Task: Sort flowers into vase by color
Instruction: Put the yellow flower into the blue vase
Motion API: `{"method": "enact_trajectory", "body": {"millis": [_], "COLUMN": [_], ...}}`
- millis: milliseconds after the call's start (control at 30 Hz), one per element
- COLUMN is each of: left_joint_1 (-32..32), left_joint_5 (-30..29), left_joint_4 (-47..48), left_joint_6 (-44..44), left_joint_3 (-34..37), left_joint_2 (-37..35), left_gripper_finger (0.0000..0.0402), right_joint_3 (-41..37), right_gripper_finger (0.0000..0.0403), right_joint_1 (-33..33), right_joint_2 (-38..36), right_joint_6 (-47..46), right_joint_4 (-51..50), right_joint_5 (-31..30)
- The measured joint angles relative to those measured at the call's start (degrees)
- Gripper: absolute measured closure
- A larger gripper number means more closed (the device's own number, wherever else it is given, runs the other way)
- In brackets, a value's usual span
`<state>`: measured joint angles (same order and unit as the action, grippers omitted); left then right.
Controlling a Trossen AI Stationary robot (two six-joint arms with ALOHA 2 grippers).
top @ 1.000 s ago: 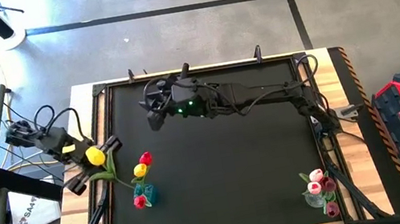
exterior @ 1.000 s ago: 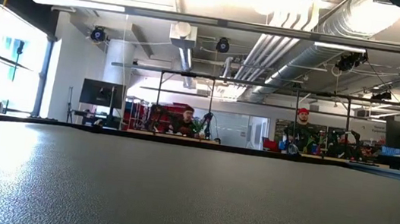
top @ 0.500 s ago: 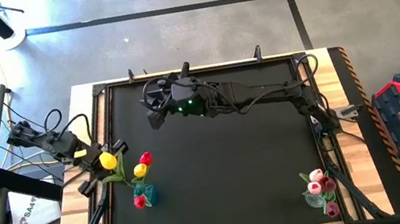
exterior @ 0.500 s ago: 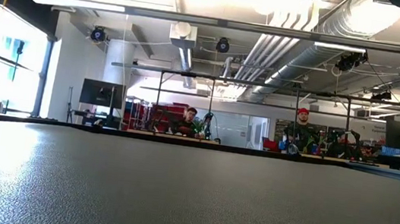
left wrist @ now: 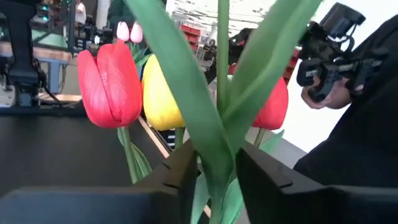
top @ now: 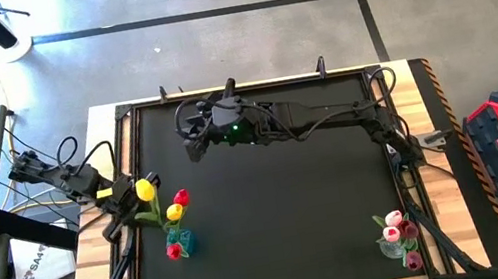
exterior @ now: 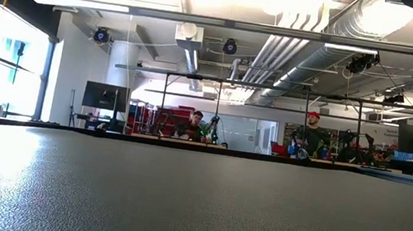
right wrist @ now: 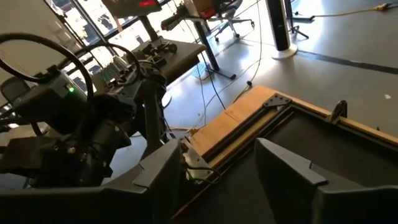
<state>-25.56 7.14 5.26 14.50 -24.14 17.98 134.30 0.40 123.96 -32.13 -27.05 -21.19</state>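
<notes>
Left tool (top: 127, 195) clamped on yellow tulip (top: 145, 189) stem, just left of blue vase (top: 180, 240). Next: lower stem in. Right tool (top: 194, 138) empty, fingers apart, far side of tabletop (top: 294, 223).

The middle of the bench (top: 282, 215) lies open, a wide bare black stretch between the two vases. At its left edge the blue vase (top: 180, 240) with red and yellow flowers (top: 177, 204) stands in the way, and the left claw (top: 129, 196) crowds in just beside it, closed on a yellow tulip (top: 144, 189). The clear vase of pink flowers (top: 398, 233) blocks the near right corner. The right arm (top: 297, 121) stretches across the far side, its claw (top: 192, 139) with fingers apart.
</notes>
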Motion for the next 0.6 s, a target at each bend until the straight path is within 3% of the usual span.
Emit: {"method": "enact_trajectory", "body": {"millis": [300, 467, 600], "left_joint_1": [0.0, 0.0, 0.0], "left_joint_5": [1.3, 1.3, -0.9], "left_joint_4": [2.2, 9.7, 18.6], "left_joint_6": [3.3, 2.1, -1.8], "left_joint_3": [0.0, -2.7, -7.5], "left_joint_2": [0.0, 0.0, -0.1], "left_gripper_finger": [0.0216, 0.0192, 0.0186], "right_joint_3": [0.0, 0.0, 0.0], "right_gripper_finger": [0.0203, 0.0204, 0.0215], "right_joint_1": [0.3, 1.1, 1.8], "right_joint_2": [0.0, -0.7, -3.0], "right_joint_6": [-1.1, -2.3, -4.0], "right_joint_4": [-2.0, -4.7, -12.9], "right_joint_5": [0.4, 2.1, 2.1]}}
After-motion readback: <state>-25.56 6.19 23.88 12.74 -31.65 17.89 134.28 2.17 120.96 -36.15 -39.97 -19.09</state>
